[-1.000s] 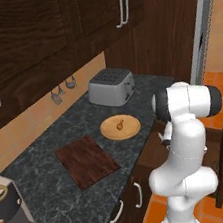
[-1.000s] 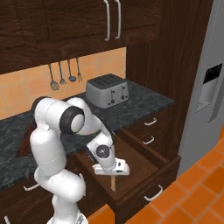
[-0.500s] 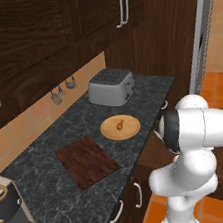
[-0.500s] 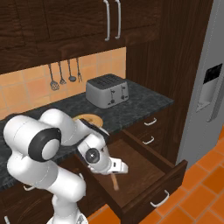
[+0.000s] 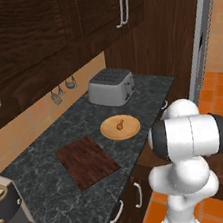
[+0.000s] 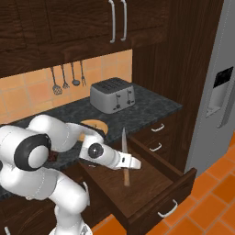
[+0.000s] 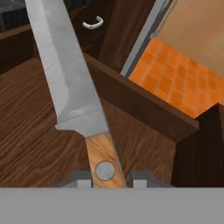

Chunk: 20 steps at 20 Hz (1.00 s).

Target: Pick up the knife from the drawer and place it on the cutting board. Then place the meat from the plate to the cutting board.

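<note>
My gripper (image 6: 128,164) is shut on the knife (image 6: 124,142) and holds it above the open drawer (image 6: 137,193), blade pointing up and tan handle hanging below. In the hand view the grey blade (image 7: 65,74) runs away from me, and the handle (image 7: 101,157) sits between my fingertips (image 7: 78,179) over the drawer's wooden floor (image 7: 30,144). The dark cutting board (image 5: 85,160) lies on the counter. Right of it, the round tan plate (image 5: 129,130) carries the small meat (image 5: 119,125). My own arm hides the gripper in the left base view.
A silver toaster (image 5: 111,87) stands behind the plate against the wall, with utensils (image 6: 66,78) hanging to its left. A coffee machine (image 5: 10,214) is at the counter's near left end. The fridge (image 6: 215,101) stands right of the drawer. Orange tile floor (image 7: 175,74) lies below.
The hand has swung up from reaching down into the drawer. The knife has come off the drawer floor and now stands blade-up above it.
</note>
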Available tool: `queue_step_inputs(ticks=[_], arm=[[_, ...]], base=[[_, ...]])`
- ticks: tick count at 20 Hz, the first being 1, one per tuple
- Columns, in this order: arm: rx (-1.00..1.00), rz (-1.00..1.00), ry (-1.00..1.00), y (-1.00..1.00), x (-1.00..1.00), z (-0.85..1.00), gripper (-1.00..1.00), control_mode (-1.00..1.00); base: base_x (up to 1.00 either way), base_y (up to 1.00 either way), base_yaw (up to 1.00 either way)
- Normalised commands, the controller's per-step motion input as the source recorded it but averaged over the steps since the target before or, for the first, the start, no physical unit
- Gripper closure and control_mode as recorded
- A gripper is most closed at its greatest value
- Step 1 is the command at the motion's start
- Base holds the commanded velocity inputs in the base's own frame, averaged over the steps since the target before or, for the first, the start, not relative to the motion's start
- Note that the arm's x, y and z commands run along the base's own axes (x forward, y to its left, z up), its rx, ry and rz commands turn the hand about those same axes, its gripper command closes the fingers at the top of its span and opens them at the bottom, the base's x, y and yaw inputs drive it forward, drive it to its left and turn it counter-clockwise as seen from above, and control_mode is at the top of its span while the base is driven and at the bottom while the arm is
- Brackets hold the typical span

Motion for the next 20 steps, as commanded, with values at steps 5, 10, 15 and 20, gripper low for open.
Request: queue_step_inputs(ticks=[5, 10, 15, 20], arm=[[0.25, 0.09, -0.04, -0.9, -0.14, 1.0, 1.0, -1.0], [0.22, 0.08, -0.02, -0.73, -0.23, 1.0, 1.0, -1.0], [0.22, 0.1, 0.03, -0.31, -0.13, 0.97, 1.0, -1.0], [0.18, 0.14, 0.15, 0.51, 0.0, 0.08, 1.0, -1.0]], base=[[0.0, 0.0, 0.0], [0.0, 0.0, 0.0], [0.0, 0.0, 0.0], [0.0, 0.0, 0.0]])
